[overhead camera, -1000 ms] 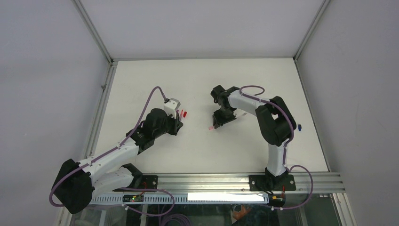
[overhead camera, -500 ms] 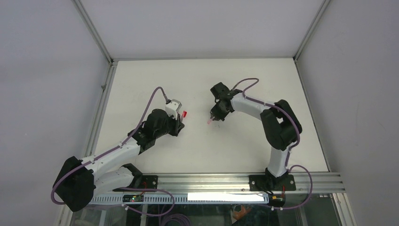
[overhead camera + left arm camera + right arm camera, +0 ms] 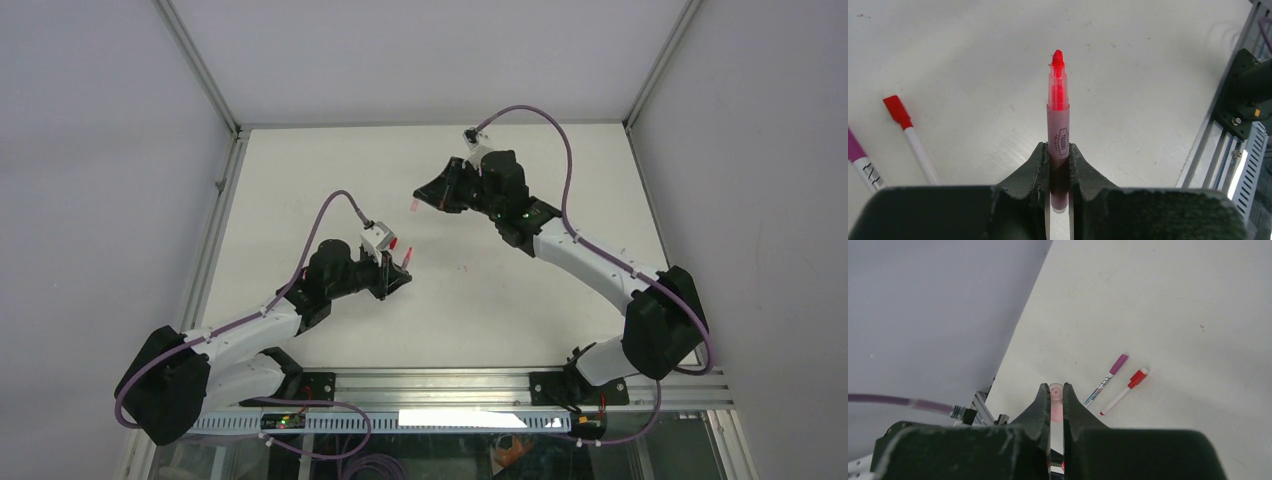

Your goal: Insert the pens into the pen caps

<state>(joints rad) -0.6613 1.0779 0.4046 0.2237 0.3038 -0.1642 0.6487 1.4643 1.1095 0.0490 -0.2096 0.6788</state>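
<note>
Now pinching the red pen (image 3: 1058, 115) low on its barrel with the left pincer (image 3: 1058, 150), jaws pressed onto it from both sides, bare red tip pointing straight out over the worktop (image 3: 1148, 75). Likewise pinching the pink cap (image 3: 1056, 405) with the right pincer (image 3: 1055, 390), jaws almost together around it, one round end showing between the fingertips. Impossible to tell from here whether open mouth or closed bottom. Seen from the top camera, both held above the worktop, pen nearer and to the left, cap farther and to the right, well apart and not yet lined up.

Judged as the joining step: bringing cap and pen tip together in the air. To do it well, first turn the right wrist to point the mouth of the cap at the red tip. Then set both on one straight line before closing the gap. Approach slowly, along the axis of the pen only, never sideways. Push until seated, without loosening either grip, because of the short cap, probably easy to tilt or to slip between the jaws.

Farther out, lying flat on the worktop to the left of the held pen: a red-ended pen (image 3: 910, 132) and, near it, a purple-ended pen (image 3: 860, 160), apparently capped already.
</note>
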